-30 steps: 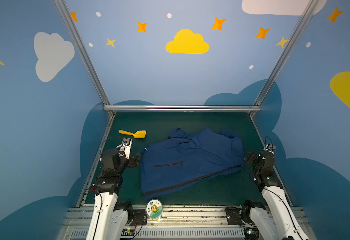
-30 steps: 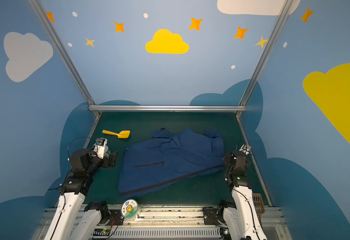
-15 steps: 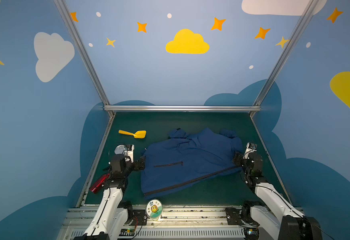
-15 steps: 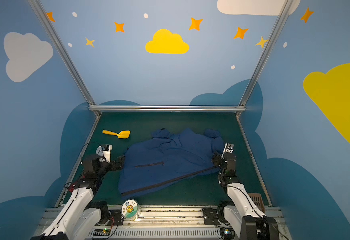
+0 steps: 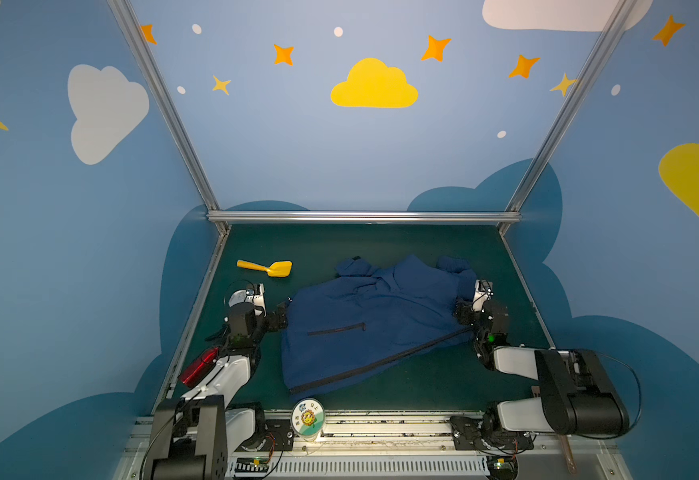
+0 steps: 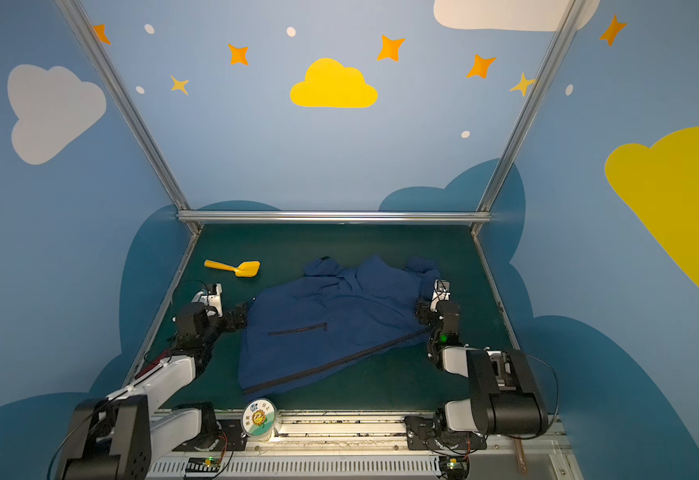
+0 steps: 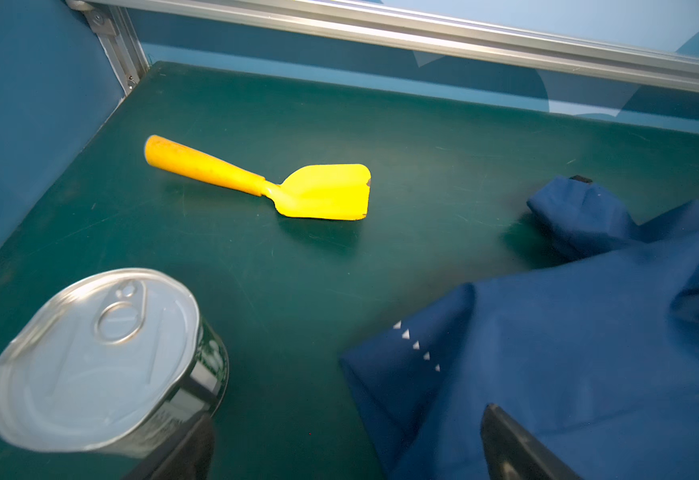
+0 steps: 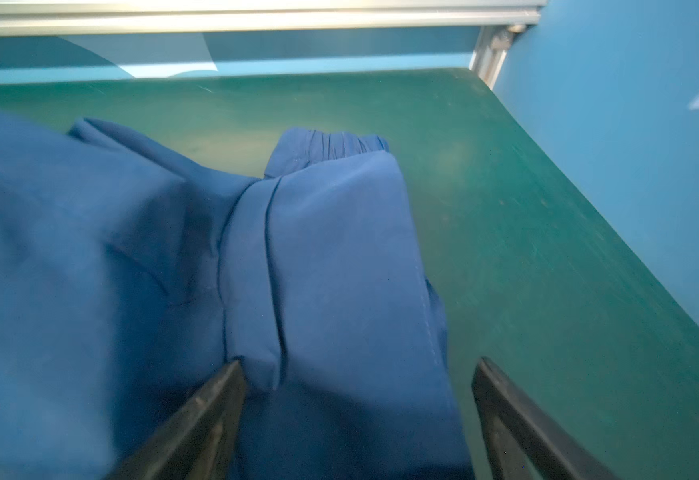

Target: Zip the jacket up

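The jacket lies spread across the middle of the worktop, its dark zip running from 7 o'clock towards 3 o'clock.

The left tool sits low at the jacket's 9 o'clock edge, jaws spread wide and gripping nothing. In the left wrist view a corner of the cloth lies between them, with a can just beside the outer jaw.

The right tool sits at the 3 o'clock edge, also wide apart. The jacket's collar end lies between its jaws, unclamped – one finger is on the cloth, the other over bare worktop.

A yellow scoop lies at the jacket's 10 o'clock, apart from it.
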Tool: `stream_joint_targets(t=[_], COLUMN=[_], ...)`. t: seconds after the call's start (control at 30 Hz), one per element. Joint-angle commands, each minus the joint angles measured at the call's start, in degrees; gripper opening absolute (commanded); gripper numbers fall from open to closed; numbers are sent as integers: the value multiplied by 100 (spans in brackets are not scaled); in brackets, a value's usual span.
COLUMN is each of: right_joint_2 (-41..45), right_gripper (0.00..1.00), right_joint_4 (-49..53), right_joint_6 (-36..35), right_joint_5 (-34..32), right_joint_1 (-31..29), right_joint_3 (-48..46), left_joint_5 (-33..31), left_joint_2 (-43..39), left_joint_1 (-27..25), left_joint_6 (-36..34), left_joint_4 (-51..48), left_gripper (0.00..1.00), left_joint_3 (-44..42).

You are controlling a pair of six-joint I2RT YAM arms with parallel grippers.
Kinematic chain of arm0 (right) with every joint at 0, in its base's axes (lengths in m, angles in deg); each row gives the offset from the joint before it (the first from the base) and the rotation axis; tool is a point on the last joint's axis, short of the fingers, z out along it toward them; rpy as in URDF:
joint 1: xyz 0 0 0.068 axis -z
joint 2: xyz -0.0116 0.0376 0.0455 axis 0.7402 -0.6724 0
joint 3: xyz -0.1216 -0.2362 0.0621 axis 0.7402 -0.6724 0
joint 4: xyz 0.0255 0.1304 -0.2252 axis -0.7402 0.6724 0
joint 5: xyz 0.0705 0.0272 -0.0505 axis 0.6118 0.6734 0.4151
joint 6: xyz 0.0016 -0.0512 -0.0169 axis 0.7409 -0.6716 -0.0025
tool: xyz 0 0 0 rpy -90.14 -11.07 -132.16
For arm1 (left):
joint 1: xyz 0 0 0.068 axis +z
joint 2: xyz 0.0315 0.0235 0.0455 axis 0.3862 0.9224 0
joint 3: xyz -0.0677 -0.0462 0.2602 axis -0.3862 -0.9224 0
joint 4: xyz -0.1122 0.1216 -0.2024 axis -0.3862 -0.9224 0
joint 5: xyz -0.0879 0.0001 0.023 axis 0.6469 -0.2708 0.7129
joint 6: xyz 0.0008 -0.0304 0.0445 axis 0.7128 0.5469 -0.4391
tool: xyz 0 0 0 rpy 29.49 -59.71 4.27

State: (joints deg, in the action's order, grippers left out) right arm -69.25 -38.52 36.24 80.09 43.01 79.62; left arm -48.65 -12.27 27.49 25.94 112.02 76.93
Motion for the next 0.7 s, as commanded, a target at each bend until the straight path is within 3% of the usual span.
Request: stream_joint_targets(t=[0.0, 0.13, 0.27, 0.4, 0.67], right_joint_2=[-410, -414, -453, -478, -460], right_gripper=[87, 87, 87, 87, 87], right_joint_4=[-1114, -729, -504, -268, 92], right_joint_6=[-217, -347, -319, -289, -161], right_joint_5=[186, 194, 162, 218, 662], right_joint_1=[-45, -151, -148, -108, 121], right_joint_3=[-75, 134, 272, 428, 588], left_joint_5=[-80, 81, 849, 795, 718], left_joint_2=[514, 1298, 2131, 1992, 2016], left_joint_1=[20, 32, 32, 12, -20], left_joint_6=[3, -65, -342, -377, -382], left_joint_4=[907, 1389, 2244, 1775, 1787], left_gripper=[99, 99, 99, 99, 99], left_joint_3=[256, 526, 528, 650, 647])
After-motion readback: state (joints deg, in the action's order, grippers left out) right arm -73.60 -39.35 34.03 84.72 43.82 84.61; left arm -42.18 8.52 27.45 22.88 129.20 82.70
